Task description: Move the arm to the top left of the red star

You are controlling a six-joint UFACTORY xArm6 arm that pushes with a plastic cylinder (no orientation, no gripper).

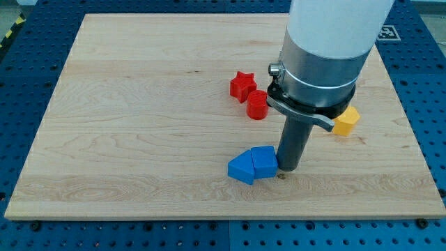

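Observation:
The red star (242,85) lies a little right of the board's middle, toward the view's top. A red cylinder (257,104) touches it on its lower right. My tip (282,176) rests on the board well below and to the right of the star. It is just right of two blue blocks (251,164) that lie side by side, and it is close to or touching the right one. The arm's white and grey body hides the board above the tip.
A yellow block (346,120) lies at the view's right, partly hidden behind the arm. The wooden board (125,139) lies on a blue perforated table.

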